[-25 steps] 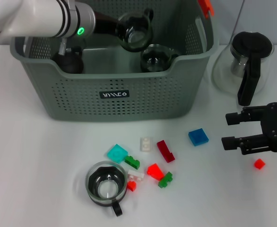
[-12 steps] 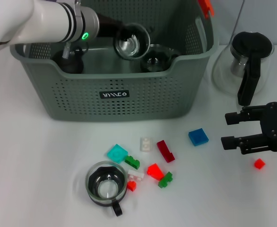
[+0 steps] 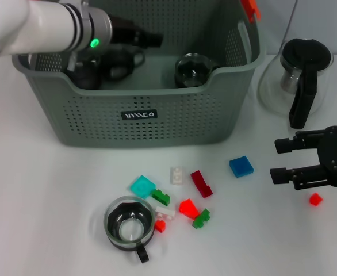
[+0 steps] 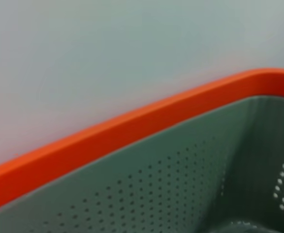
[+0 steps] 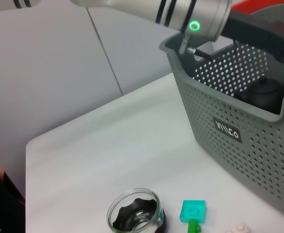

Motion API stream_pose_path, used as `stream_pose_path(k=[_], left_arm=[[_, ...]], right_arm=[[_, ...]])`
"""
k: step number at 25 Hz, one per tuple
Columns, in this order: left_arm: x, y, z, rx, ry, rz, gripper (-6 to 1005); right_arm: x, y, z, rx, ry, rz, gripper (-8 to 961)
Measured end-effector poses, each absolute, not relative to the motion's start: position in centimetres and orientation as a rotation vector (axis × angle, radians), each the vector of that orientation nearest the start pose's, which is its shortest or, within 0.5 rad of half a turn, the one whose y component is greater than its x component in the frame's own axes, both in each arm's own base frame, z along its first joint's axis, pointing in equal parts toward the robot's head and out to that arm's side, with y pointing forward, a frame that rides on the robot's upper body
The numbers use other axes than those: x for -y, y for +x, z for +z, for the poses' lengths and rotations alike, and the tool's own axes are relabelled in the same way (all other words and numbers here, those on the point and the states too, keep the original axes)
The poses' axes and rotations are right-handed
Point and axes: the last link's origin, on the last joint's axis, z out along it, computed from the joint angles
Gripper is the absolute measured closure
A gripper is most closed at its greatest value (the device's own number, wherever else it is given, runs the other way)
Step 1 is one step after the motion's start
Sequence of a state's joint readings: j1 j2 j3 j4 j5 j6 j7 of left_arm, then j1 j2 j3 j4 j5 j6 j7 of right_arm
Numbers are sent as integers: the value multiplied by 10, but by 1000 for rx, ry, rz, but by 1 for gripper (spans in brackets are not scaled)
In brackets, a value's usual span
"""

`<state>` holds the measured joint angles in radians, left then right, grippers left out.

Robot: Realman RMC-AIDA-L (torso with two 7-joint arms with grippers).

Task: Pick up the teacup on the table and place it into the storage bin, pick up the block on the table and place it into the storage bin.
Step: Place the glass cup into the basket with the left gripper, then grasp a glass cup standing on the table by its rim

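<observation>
The storage bin (image 3: 140,109) holds two teacups (image 3: 192,70), left gripper (image 3: 151,39) above.

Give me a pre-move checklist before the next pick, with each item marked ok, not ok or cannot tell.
1. Left gripper empty of any cup: ok; it sits over the storage bin interior with nothing between its fingertips.
2. Left gripper open or shut: cannot tell.
3. Teacup still on the table: ok, upright with its handle toward the robot.
4. Blocks clear of that teacup: not ok; a small red block lies right against its side.
5. Right gripper ready: ok, open and hovering near the blue block and the lone red block.
6. Glass pot out of the way: ok, standing beside the bin.
</observation>
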<state>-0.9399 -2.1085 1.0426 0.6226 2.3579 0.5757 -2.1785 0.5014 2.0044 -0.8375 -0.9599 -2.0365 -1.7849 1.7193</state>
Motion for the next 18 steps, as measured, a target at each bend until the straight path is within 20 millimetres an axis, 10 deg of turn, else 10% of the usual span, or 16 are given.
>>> stream_pose_path(k=[8,13,18], left_arm=[[-460,-121,38,812,-2313,-489,141],[-376,-98,50,403,-2803,-640,148],[-317,-127,47,44,-3000,-475,151]], right_arm=[[-322,243,53,-696,-2935,483,130],[-326,245,54,-691,-2920,488,131],[-327,247,52,-716,-2907,496,131]])
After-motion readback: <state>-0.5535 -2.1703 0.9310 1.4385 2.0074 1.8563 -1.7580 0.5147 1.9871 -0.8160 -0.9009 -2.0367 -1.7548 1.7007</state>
